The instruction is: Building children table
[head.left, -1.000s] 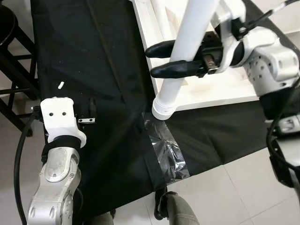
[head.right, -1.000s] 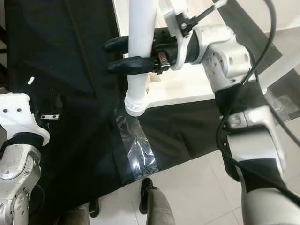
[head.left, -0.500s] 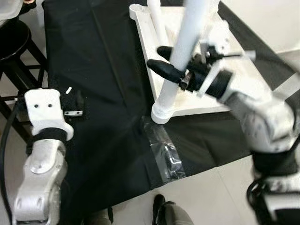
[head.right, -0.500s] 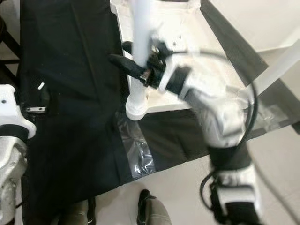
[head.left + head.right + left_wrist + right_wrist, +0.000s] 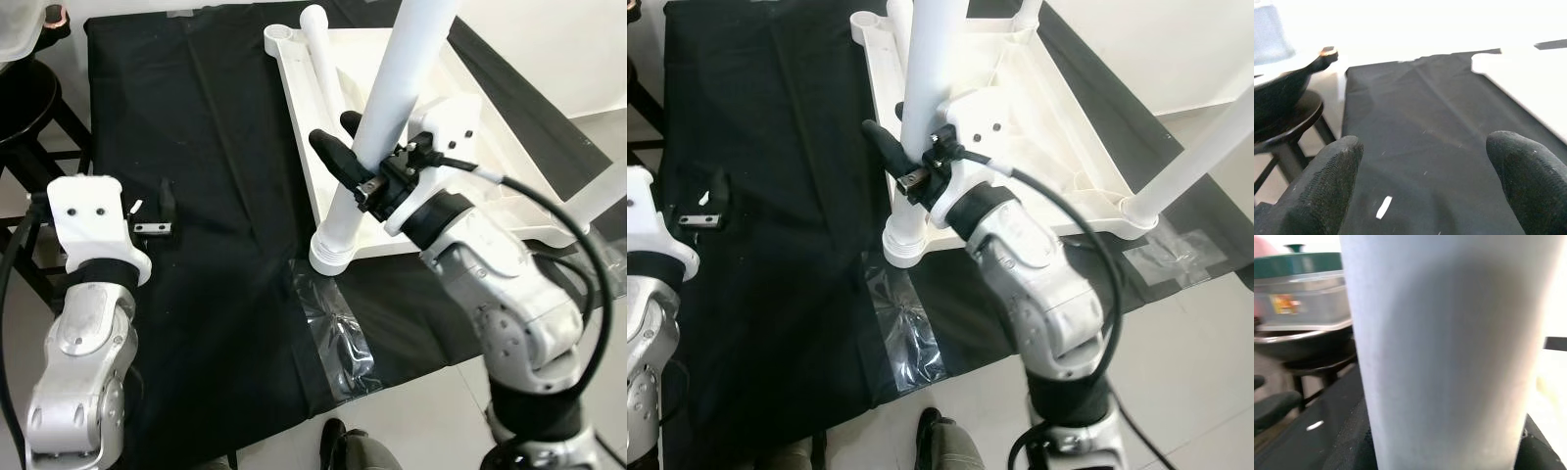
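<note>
While right pincer (image 5: pixel 345 157) clamps tilted white table leg (image 5: pixel 392 108), left pincer (image 5: pixel 147 208) spread open, empty, above black cloth (image 5: pixel 225 196).

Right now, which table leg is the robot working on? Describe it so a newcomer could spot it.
On the black cloth lies an upturned white tabletop. At its near corner stands a white leg, ribbed end down. Unlike the others, it is clamped by the right gripper.

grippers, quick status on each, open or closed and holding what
Left gripper: open, holding nothing, above the black cloth.
Right gripper: closed on the white table leg.
</note>
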You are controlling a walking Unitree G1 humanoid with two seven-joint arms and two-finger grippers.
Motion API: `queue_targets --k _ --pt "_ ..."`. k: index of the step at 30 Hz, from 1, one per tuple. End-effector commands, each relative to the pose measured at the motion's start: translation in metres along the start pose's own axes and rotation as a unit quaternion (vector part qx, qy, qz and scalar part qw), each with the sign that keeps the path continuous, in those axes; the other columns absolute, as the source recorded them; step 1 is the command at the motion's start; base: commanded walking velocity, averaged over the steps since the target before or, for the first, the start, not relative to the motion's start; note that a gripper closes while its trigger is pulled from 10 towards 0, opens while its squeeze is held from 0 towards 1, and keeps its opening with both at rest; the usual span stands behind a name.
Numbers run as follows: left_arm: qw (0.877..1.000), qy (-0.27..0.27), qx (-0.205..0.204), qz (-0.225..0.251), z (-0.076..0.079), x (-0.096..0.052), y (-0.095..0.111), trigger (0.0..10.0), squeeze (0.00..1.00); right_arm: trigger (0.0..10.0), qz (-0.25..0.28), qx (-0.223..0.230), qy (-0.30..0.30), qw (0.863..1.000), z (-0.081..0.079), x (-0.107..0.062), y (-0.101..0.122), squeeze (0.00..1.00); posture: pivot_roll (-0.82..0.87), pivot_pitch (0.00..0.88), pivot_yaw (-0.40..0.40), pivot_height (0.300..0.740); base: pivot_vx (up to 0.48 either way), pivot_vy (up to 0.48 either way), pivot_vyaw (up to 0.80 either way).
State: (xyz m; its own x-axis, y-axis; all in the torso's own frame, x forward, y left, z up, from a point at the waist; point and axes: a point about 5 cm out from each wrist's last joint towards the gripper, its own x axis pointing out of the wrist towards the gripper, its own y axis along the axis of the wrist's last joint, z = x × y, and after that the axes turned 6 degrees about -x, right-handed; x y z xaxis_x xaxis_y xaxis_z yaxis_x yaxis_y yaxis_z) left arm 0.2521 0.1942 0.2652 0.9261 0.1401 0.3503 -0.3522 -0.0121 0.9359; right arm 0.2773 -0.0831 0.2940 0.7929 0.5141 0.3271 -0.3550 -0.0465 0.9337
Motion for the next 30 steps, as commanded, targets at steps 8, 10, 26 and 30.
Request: queue_targets --k 8,10,26,30 --pt "1.000 -0.010 -0.004 -0.010 -0.003 0.001 -0.002 10.0 0.00 10.0 -0.123 0.031 -0.047 0.991 0.001 -0.009 -0.050 0.00 0.04 0.340 -0.055 0.740 0.000 0.000 0.00" --pt "0.985 -0.148 -0.089 0.028 0.004 0.026 0.029 10.0 0.00 10.0 -0.158 0.010 -0.116 0.981 -0.016 -0.004 -0.073 0.00 0.03 0.324 -0.042 0.740 0.000 0.000 0.00" --pt "0.826 -0.537 -0.168 0.042 0.070 0.055 0.101 10.0 0.00 10.0 -0.156 -0.014 -0.183 0.971 -0.020 0.024 -0.086 0.00 0.06 0.230 -0.024 0.740 0.000 0.000 0.00" --pt "0.777 -0.605 -0.171 0.027 0.086 0.052 0.105 10.0 0.00 10.0 -0.148 -0.025 -0.188 0.971 -0.017 0.030 -0.088 0.00 0.07 0.206 -0.020 0.740 0.000 0.000 0.00"
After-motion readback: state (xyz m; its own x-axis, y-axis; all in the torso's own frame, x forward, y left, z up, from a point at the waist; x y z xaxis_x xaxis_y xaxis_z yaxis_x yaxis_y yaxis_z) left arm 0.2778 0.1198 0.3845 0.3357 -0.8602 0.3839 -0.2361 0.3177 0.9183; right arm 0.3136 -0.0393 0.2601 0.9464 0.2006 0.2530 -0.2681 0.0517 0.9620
